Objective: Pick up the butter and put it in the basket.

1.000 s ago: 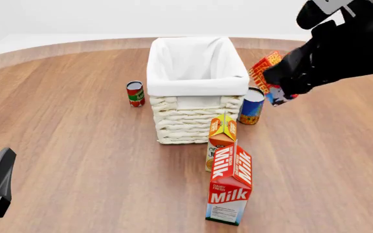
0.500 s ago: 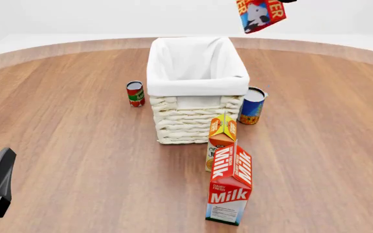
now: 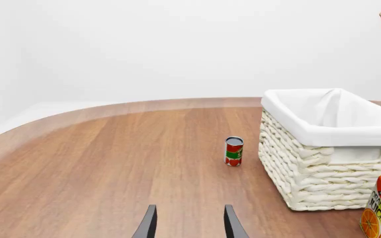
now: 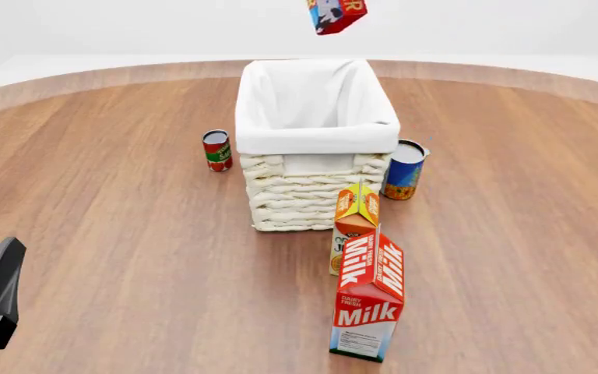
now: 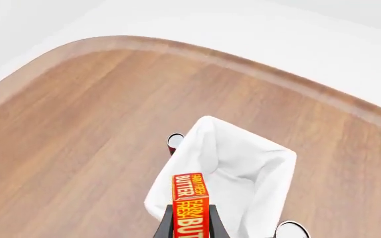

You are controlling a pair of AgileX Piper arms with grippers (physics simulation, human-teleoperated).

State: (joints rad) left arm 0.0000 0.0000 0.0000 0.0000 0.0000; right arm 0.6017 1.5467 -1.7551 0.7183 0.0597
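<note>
Butter [image 4: 335, 14], clamped in the right tool [image 5: 189, 223], has shifted leftward from beyond the basket's [image 4: 316, 132] right rim to high above its far end, well clear of the tabletop [image 4: 122, 234], so lowering and release remain; left tool [image 3: 187, 225] idles, fingers parted.

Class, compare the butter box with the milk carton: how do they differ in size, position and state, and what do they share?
The butter hangs high in the air above the basket; the milk carton stands on the table. The butter looks smaller and flatter, the milk carton tall and gabled. The right claw is shut on the butter; nothing touches the milk carton. Both are red boxes with printed names.
</note>
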